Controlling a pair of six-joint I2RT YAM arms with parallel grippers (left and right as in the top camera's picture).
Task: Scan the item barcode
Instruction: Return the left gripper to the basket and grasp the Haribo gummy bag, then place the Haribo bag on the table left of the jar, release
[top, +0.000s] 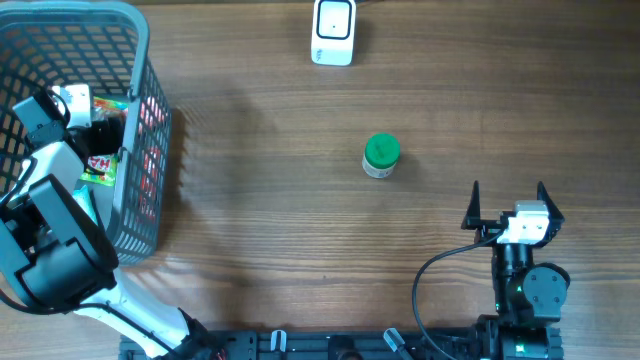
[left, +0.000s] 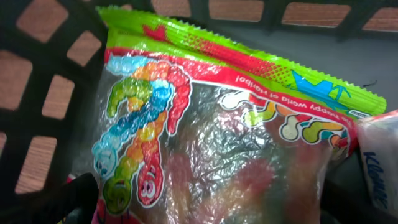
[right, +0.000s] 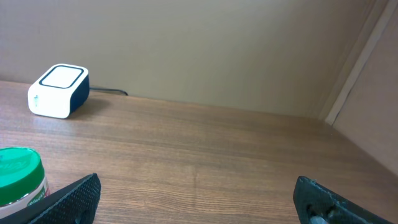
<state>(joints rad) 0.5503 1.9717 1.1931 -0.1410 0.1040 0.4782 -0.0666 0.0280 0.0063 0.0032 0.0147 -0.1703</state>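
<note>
A clear bag of gummy worms with a green top edge lies in the grey basket at the far left. My left gripper is down inside the basket, right over the bag. It is open, with its dark fingers wide on either side of the bag. No barcode shows on the bag. The white scanner stands at the table's far edge, also seen as a small scanner in the right wrist view. My right gripper rests open near the front right, with nothing between its fingers.
A small jar with a green lid stands mid-table, left of and beyond the right gripper; the jar shows at the left edge of that wrist view. A white tissue pack lies beside the bag. The basket's lattice walls surround the left gripper closely.
</note>
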